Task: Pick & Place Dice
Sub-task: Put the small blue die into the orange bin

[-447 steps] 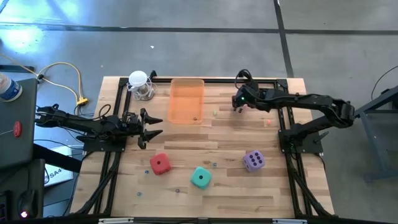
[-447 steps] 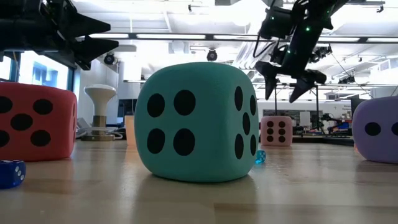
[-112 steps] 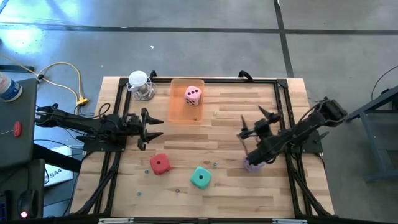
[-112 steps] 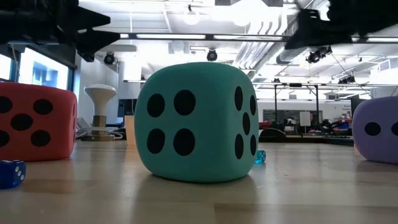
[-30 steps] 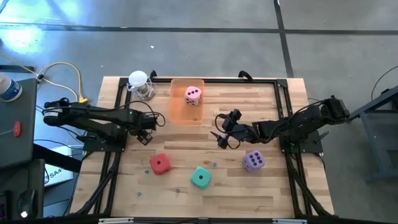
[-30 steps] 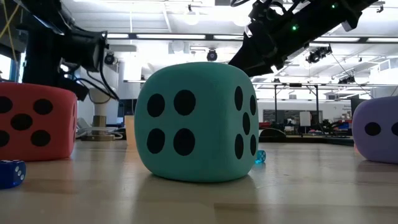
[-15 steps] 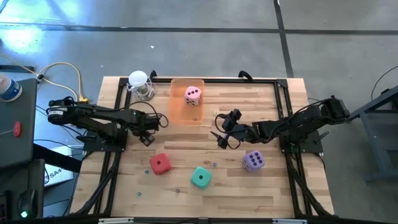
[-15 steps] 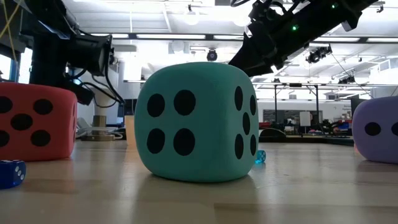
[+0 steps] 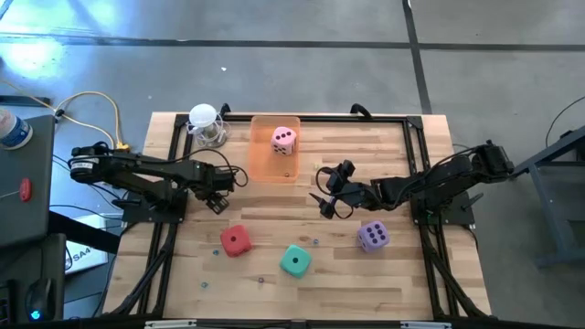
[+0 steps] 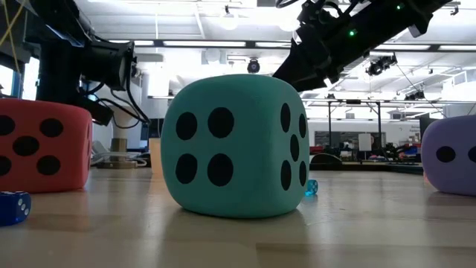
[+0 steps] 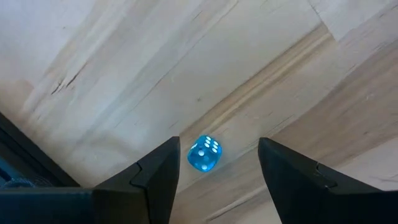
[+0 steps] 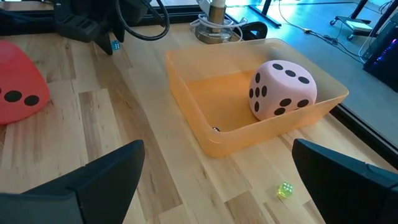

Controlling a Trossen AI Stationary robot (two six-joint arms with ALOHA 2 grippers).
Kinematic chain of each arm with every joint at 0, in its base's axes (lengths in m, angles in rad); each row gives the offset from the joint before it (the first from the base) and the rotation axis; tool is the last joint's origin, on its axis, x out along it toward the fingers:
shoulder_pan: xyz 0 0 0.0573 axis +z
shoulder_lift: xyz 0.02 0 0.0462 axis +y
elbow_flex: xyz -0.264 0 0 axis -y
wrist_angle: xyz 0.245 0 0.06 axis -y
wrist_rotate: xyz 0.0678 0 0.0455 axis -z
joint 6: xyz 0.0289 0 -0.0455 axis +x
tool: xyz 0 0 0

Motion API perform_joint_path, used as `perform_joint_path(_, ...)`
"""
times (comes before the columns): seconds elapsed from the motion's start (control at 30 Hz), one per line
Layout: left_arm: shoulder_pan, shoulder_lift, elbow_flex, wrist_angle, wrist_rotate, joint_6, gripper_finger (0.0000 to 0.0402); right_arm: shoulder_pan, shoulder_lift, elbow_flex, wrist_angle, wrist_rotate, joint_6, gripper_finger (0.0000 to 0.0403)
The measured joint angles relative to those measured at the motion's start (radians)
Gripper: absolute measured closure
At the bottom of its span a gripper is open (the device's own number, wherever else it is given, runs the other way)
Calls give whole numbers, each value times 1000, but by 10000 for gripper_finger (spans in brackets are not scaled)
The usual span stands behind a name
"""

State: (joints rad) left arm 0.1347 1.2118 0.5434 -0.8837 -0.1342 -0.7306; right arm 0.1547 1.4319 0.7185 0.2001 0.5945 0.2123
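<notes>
The pink die (image 9: pixel 284 139) (image 12: pixel 282 89) rests on the floor of the translucent orange tray (image 9: pixel 260 151) (image 12: pixel 186 93) at the far edge. On the bare table stand the red die (image 9: pixel 235 240) (image 10: pixel 41 145), the teal die (image 9: pixel 294 260) (image 10: pixel 234 145) and the purple die (image 9: pixel 372 236) (image 10: pixel 450 160). My left gripper (image 9: pixel 218 196) (image 11: pixel 219 149) points down, open, with its fingers on either side of a small blue die (image 11: pixel 204 154); it touches nothing. My right gripper (image 9: pixel 320 190) (image 12: pixel 217 149) hovers open at mid-table, facing the tray.
A white stand-like object (image 9: pixel 205 123) sits left of the tray. Small dice lie scattered: a blue one (image 10: pixel 13 206), another blue one (image 10: pixel 310 187) and a yellow-green one (image 12: pixel 285 190). Black frame rails (image 9: pixel 164 256) run along the table's sides.
My left arm has lowered its gripper toward the table, and its wrist has tipped downward over the table. The right arm has moved, and the pink die is now in the tray; the other three big dice have stayed where they were.
</notes>
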Motion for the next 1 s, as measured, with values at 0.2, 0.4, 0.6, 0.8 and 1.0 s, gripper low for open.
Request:
perform_joint_path(0.2, -20, 0, 0, -1, 3, -1, 201, 0, 0, 0, 0, 0, 0, 3)
perform_joint_path(0.4, -33, 0, 0, -1, 4, -3, 253, 0, 0, 0, 0, 0, 0, 3)
perform_joint_path(0.6, -33, 0, 0, 0, 0, -3, 313, 0, 0, 0, 0, 0, 0, 3)
perform_joint_path(0.8, -34, 0, 0, 9, -17, 2, 353, 0, 0, 0, 19, -4, 1, 3)
perform_joint_path(1.0, -50, 0, 12, 40, -103, 19, 357, 0, 0, 0, 23, -18, 1, 3)
